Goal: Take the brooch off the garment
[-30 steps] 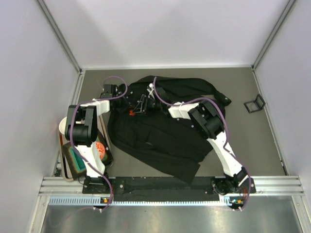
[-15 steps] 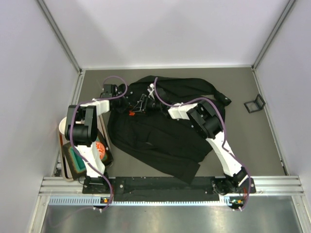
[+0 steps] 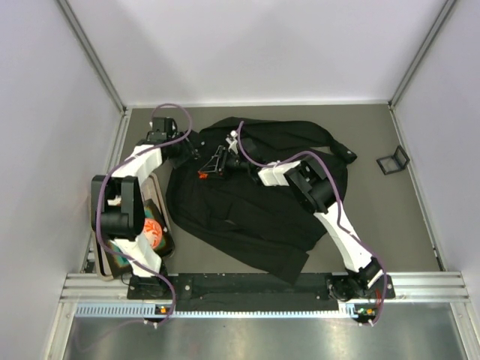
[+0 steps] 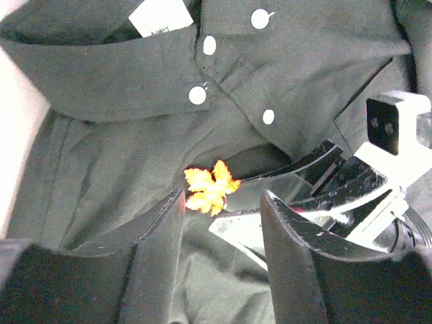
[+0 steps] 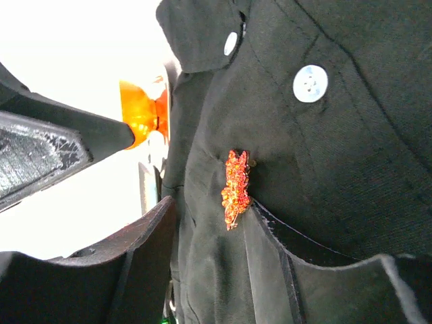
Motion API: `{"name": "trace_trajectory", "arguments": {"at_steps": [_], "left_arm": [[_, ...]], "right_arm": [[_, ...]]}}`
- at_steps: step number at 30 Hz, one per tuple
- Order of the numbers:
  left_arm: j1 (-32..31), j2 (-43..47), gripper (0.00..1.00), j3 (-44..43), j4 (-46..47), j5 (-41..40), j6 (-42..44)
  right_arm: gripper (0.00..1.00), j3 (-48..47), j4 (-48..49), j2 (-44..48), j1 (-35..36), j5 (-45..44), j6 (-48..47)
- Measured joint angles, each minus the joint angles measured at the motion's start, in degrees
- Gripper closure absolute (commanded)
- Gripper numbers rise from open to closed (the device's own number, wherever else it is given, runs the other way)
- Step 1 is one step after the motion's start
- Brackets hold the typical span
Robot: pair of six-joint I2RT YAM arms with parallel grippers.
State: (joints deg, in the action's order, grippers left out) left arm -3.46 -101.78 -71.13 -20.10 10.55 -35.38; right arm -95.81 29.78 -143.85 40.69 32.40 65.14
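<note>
The garment (image 3: pixel 255 210) lies crumpled across the table (image 3: pixel 375 217); the right gripper (image 5: pixel 212 216) has its jaws partly apart, apparently pinching a fold of the cloth that fills the gap; the left gripper (image 4: pixel 223 202) has its jaws spread with nothing between them; the brooch (image 4: pixel 210 187) sits pinned on that fold, just beyond the left fingertips and between the right ones.

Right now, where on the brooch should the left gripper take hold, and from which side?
Probably its opposite leaf edges, coming straight at its face. The brooch lies flat on the garment, thin and slightly proud in the right wrist view, and the open left gripper faces it.
</note>
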Motion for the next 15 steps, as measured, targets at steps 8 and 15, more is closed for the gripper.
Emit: {"name": "trace_trajectory", "arguments": {"at_steps": [8,15], "left_arm": [[-1.4,7.2,0.58,5.7,-4.2,-5.2,4.0],[-4.2,8.9,0.55,11.3,-4.6,-7.9,4.7]], "right_arm": [[0.55,0.0,0.8,0.0,-0.1,0.5,0.4],[0.55,0.0,0.7,0.0,0.0,0.5,-1.7]]}}
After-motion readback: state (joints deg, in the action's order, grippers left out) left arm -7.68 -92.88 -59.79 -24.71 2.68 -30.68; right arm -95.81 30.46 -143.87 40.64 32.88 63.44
